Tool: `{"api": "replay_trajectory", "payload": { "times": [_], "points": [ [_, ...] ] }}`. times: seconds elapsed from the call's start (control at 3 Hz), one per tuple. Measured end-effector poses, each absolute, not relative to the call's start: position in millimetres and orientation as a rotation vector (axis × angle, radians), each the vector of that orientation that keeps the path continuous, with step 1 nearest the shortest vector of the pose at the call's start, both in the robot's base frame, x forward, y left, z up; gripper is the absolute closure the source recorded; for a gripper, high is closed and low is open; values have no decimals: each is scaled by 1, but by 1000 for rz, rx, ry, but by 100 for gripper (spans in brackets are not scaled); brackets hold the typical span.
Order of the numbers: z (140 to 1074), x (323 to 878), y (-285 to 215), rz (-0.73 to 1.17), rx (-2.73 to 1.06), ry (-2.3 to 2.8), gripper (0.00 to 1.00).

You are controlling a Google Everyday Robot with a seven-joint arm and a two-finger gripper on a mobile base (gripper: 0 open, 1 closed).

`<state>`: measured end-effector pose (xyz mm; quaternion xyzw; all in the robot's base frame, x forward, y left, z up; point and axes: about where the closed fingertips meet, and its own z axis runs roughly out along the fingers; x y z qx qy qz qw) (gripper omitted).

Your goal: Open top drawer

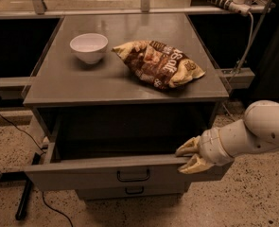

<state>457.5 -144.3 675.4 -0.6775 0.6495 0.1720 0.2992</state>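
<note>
The top drawer point(82, 172) of the grey metal cabinet is pulled out toward me, with its dark inside showing. Its small black loop handle point(133, 175) sits mid-front. My gripper point(182, 160) is at the right end of the drawer's front rim, coming in from the right on a white arm. Its two yellowish fingers point(190, 147) are spread apart, one above the rim and one against the front face. A narrower drawer point(134, 191) with a like handle shows just below, closed.
On the cabinet top point(73, 86) stand a white bowl point(88, 47) at the back left and a brown chip bag point(160, 63) at the right. A power strip with cable point(224, 1) hangs at the back right. A black stand leg and cable point(25, 200) lie on the floor at the left.
</note>
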Motion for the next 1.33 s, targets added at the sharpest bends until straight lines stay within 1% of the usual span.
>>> {"api": "replay_trajectory", "payload": {
  "times": [0.33,0.67,1.0,1.33],
  "points": [
    [675,458,-144,458,-1800,1725,35],
    [665,444,-150,524,-1785,1720,11],
    [663,434,-150,560,-1777,1712,13],
    [660,413,-164,584,-1736,1716,37]
  ]
}}
